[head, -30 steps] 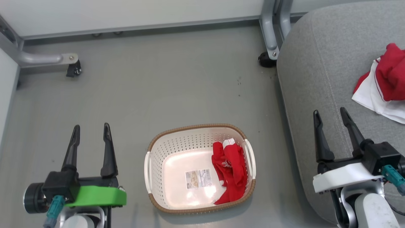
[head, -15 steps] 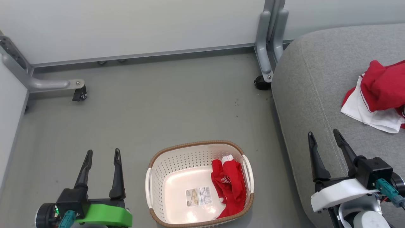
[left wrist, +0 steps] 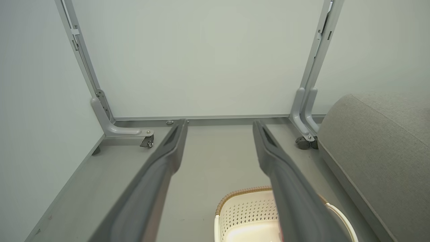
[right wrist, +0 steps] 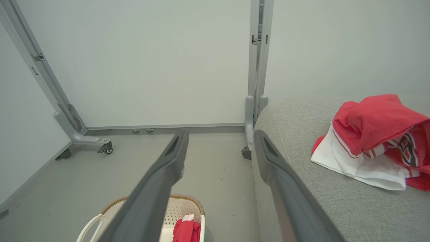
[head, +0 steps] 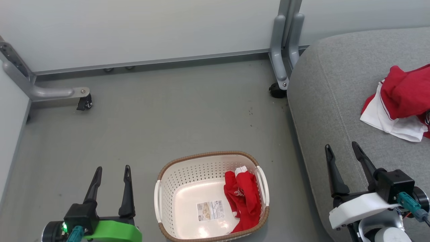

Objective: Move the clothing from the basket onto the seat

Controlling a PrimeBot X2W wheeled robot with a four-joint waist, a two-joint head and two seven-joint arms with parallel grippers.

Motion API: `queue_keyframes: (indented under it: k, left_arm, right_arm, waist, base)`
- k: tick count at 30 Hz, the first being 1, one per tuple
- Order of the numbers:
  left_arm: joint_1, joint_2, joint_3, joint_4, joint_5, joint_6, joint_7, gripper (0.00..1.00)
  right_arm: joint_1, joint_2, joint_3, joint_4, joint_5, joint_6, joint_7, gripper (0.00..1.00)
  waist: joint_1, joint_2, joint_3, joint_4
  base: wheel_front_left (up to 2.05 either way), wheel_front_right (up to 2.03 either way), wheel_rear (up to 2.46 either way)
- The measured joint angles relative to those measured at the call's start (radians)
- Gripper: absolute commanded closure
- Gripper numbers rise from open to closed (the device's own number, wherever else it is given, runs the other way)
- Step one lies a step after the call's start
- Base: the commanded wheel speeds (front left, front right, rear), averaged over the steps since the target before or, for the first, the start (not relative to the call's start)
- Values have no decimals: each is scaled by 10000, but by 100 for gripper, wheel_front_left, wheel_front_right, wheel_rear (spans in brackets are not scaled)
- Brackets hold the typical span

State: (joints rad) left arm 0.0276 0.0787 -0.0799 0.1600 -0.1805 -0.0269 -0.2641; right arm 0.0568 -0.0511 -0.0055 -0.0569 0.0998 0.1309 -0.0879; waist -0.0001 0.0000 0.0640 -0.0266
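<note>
The cream basket [head: 164,196] with a brown rim stands on the floor at the bottom centre. A crumpled red garment [head: 243,200] lies against its right wall. A second red and white garment [head: 399,101] rests on the grey seat [head: 336,101] at the right. My left gripper [head: 112,169] is open over the floor to the left of the basket. My right gripper [head: 341,148] is open above the seat's left edge. The right wrist view shows the garment on the seat [right wrist: 373,141], the basket [right wrist: 188,201] and its garment [right wrist: 186,230]. In the left wrist view the basket [left wrist: 245,211] lies below my fingers.
A pale wall panel [head: 151,30] closes off the far side. Grey metal frame legs with castors stand at the far left [head: 60,92] and beside the seat [head: 282,57]. Bare grey floor [head: 174,114] stretches between the wall and the basket.
The camera has tilted up, so the whole picture has slid down and more wall shows. Both grippers stay open, and the garments and basket have not moved.
</note>
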Motion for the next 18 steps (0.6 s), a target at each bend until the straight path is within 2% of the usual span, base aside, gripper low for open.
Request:
queue_keyframes:
  k: [13, 18]
  left_arm:
    - [-37, -102, 136, 75, 159, -150, 0, 0]
    - [-423, -174, -215, 115, 303, -311, 0, 0]
  right_arm:
    - [-23, 6, -4, -15, 4, 0, 27, 0]
    - [-284, 4, -8, -169, 10, 0, 12, 0]
  waist:
    - [0, 0, 104, 14]
    - [0, 0, 393, 38]
  base:
    - [0, 0, 0]
    - [0, 0, 0]
